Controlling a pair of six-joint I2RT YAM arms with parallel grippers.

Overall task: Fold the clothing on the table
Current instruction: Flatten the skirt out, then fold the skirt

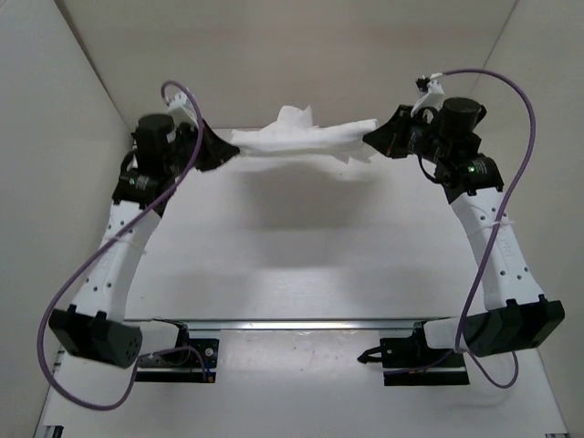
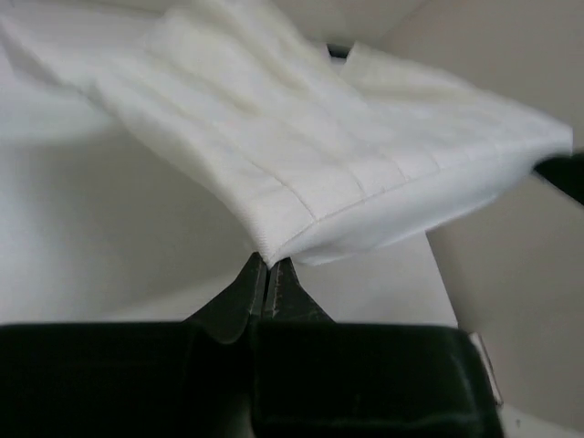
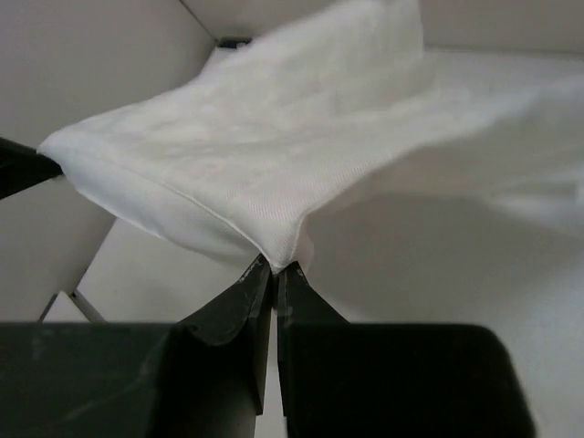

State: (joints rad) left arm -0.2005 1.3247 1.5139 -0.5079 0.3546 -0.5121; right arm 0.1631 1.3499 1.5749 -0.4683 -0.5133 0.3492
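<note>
Top external view, entry one: clothing [image 1: 301,137]. White, thin, soft fabric with faint stitched lines.

Location: lifted clear above the far half of the bench [image 1: 301,274] and stretched sideways between two tools. Its shadow [image 1: 292,196] falls on the bench beneath. The middle is bunched upward and the lower edge sags slightly.

Holders: left tool [image 1: 222,148] is clenched on the clothing's left hemmed corner, and right tool [image 1: 374,137] is clenched on its right corner. Both wrist views show the jaws pressed together with the cloth edge caught at the very tips.

Handling, as judged: light, limp and without stiffness, so it will droop wherever it is unsupported. It is not fragile. Thin cloth may creep out of a tip pinch if pulled hard.

Where to hold: the hemmed corners or edges, where doubled cloth gives more to bite. A hold at mid-panel would only gather it.

Surface: the bench is white, flat, smooth and matte, so cloth should slide on it easily. A silver rail [image 1: 301,321] runs along the bench's near edge.

Room: plain white walls [image 1: 274,55] stand close on the bench's far side and both flanks. There is probably little margin for swinging past the bench's far edge.
</note>
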